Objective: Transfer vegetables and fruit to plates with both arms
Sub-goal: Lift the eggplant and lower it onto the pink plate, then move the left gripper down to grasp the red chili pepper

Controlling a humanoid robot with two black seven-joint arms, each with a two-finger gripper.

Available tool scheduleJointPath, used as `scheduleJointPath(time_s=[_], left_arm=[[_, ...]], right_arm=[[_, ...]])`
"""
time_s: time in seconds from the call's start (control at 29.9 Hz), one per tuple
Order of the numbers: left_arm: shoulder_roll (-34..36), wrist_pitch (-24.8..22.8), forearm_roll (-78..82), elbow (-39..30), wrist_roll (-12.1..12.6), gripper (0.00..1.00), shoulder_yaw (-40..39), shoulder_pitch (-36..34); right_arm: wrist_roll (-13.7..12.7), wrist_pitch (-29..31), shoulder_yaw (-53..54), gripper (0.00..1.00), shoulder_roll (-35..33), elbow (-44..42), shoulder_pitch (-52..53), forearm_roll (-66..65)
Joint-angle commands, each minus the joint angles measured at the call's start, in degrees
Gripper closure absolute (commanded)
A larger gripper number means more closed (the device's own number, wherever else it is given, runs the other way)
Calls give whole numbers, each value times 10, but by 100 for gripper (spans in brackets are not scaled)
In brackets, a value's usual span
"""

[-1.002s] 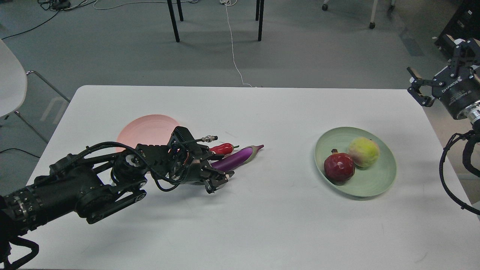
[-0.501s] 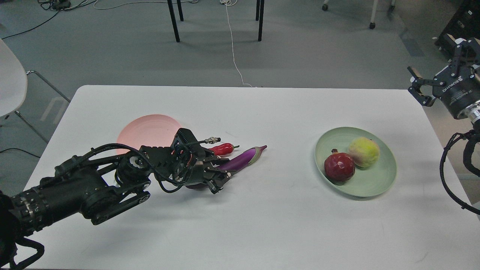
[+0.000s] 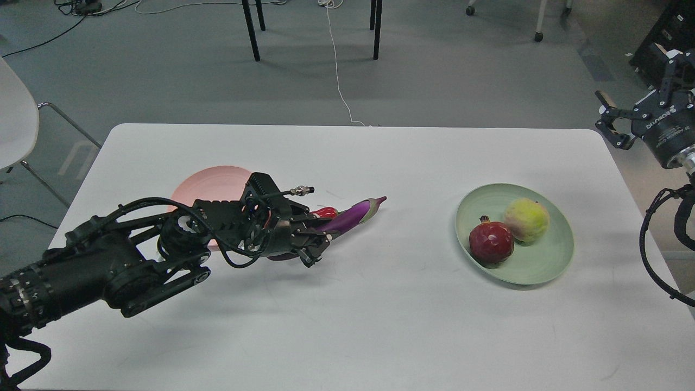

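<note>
**Eggplant in my left jaws, fruit on the green plate**

While my left gripper (image 3: 312,241) sits at frame center-left, its jaws are closed around the purple eggplant (image 3: 353,215), whose stem end tilts up-right off the counter (image 3: 380,326). Behind it peeks the red chili (image 3: 324,212), beside the pink plate (image 3: 209,184). At right, the pomegranate (image 3: 491,242) and peach (image 3: 526,219) touch on the green plate (image 3: 543,266). My right gripper (image 3: 613,122) hangs spread apart, holding nothing, at the upper right edge.

Lab or office (floor cables (image 3: 339,76), wheeled chairs (image 3: 537,21)).

Left arm (image 3: 98,271): matte black, ribbed base segment, looped black cables, silver connector plug. Right arm (image 3: 670,141): black, white lettering, silver wrist ring, hanging cable.
</note>
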Motion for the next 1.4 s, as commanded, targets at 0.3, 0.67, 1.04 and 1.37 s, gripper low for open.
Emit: scheduleJointPath(time_s=[0.3, 0.67, 1.04, 1.37], left_arm=[[117, -5, -126, 127, -1, 80, 46, -31], [105, 11, -127, 183, -5, 75, 111, -30], [90, 17, -135, 183, -4, 20, 110, -21], [94, 46, -143, 175, -8, 3, 95, -26]], right_arm=[[0, 0, 8, 2, -1, 9, 1, -1], [0, 0, 7, 2, -7, 14, 1, -1], [0, 0, 7, 2, -11, 18, 1, -1], [0, 0, 7, 2, -13, 18, 1, -1]])
